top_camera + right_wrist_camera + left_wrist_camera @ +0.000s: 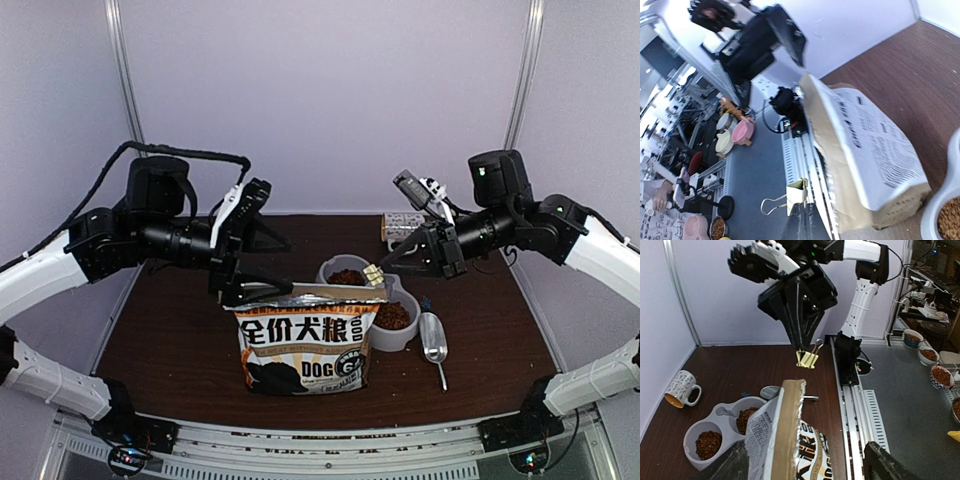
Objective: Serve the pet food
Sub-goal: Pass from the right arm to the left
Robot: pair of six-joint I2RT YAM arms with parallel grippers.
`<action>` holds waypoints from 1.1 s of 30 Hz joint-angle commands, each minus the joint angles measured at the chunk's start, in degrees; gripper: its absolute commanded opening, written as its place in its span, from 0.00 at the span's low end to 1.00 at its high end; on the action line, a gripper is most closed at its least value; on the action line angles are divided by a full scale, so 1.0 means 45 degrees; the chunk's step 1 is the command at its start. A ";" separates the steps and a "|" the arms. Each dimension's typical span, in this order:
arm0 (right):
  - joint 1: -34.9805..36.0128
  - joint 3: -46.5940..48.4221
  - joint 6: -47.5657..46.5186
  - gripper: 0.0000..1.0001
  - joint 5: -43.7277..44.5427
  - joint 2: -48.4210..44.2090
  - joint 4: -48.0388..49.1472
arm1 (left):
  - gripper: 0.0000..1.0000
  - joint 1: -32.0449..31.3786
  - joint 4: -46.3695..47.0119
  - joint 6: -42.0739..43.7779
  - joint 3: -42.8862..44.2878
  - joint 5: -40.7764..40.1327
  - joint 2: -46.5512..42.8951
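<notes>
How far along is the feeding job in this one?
Done: pet food sits in both compartments of the bowl, and the scoop lies on the table. In hand: the right claw holds a yellow binder clip near the bag; the left claw is open at its top. Left, likely: clipping the bag shut.

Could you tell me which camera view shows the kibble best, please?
The left wrist view: the kibble shows clearly in both compartments of the grey double bowl. The top external view shows it smaller, partly behind the bag; the right wrist view catches only a corner.
</notes>
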 commanded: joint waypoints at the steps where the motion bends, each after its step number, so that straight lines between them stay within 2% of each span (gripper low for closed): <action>1: 0.0928 0.1286 0.0003 0.00 -0.1910 0.0601 0.0824 | 0.82 -0.0832 -0.0321 0.0289 0.1021 0.0903 0.0747; 10: 0.1936 0.3717 -0.1704 0.00 -0.1193 0.2494 -0.1506 | 0.80 -0.1542 -0.0458 0.0191 0.1735 0.1497 0.1762; 16: 0.2302 0.4480 -0.2118 0.00 -0.1173 0.3186 -0.1995 | 0.63 -0.1582 -0.0458 0.0122 0.1788 0.1897 0.2108; 19: 0.2398 0.4738 -0.2288 0.00 -0.1171 0.3402 -0.2196 | 0.60 -0.1582 -0.0458 0.0072 0.1777 0.1789 0.2239; 28: 0.2554 0.5343 -0.2740 0.00 -0.0803 0.3998 -0.3116 | 0.37 -0.1582 -0.0363 -0.0035 0.1778 0.1843 0.2329; 33: 0.2624 0.5496 -0.2782 0.00 -0.0734 0.4051 -0.3181 | 0.33 -0.1582 -0.0360 -0.0061 0.1788 0.1888 0.2350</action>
